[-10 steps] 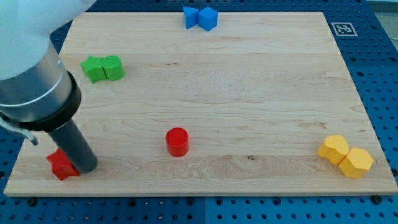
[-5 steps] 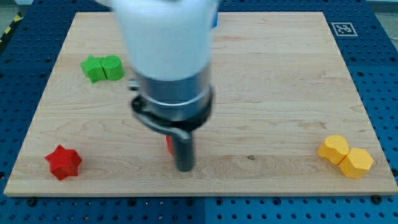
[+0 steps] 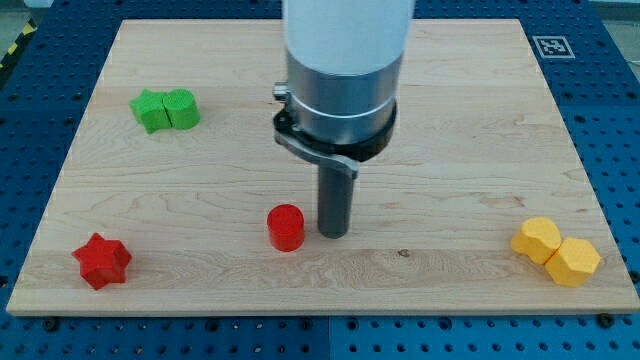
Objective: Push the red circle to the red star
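Tool: my tip [image 3: 333,234] is set just right of the red circle [image 3: 286,227], gripping nothing; the whole push leftward to the lower-left red star [image 3: 102,261] remains undone.

My arm [image 3: 348,40] shows as a wide, pale grey-white cylinder. Below it sits a shiny grey metal collar [image 3: 340,95] ringed by a black band, with a thin silvery bracket looping under it. A straight dark grey rod [image 3: 334,200] hangs beneath, ending in my tip [image 3: 334,234], blunt and flat.
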Available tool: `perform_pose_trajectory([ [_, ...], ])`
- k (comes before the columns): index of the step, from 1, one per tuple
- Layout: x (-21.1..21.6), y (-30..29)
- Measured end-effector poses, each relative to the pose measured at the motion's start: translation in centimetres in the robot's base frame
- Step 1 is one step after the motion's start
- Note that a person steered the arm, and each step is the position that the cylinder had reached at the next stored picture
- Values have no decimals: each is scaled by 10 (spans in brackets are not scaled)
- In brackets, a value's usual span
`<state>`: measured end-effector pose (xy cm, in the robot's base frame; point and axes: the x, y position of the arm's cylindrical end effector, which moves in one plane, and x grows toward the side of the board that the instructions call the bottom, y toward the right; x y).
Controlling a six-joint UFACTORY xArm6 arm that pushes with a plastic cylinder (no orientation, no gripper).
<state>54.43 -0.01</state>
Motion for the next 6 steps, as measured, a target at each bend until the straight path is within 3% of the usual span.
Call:
perform_pose_trajectory([
  [6, 0, -129],
])
